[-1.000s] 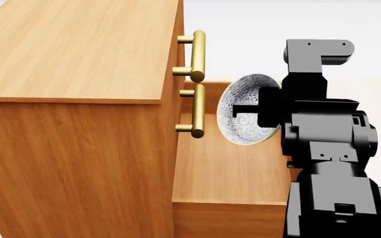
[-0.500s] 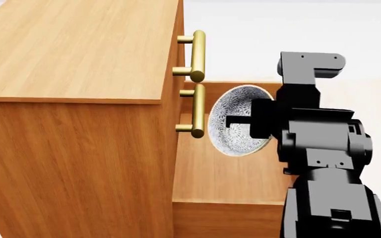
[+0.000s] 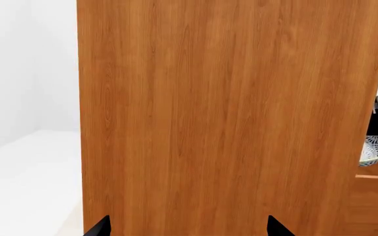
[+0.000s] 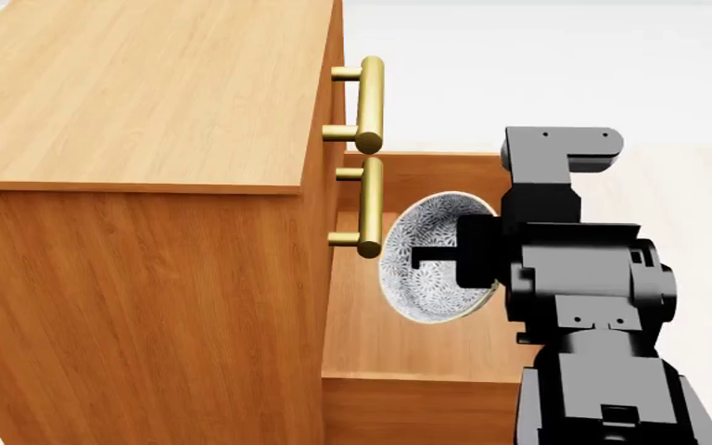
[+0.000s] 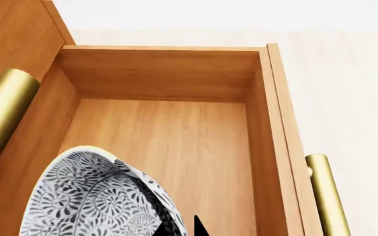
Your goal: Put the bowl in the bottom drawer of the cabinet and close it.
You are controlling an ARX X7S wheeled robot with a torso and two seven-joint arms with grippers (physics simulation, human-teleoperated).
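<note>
Above the open bottom drawer (image 4: 425, 324), close to the cabinet (image 4: 146, 232) front, the bowl (image 4: 430, 269) is held on edge, pinched at its rim by the right gripper (image 4: 437, 260). If lowered carelessly, the handle (image 4: 366, 206) beside it could be struck, or the bowl dropped tilted. Left gripper (image 3: 185, 227) is spread, empty.

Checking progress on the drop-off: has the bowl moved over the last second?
Yes. In the head view the bowl has dropped lower and closer to the cabinet's brass handles, over the open bottom drawer.
</note>
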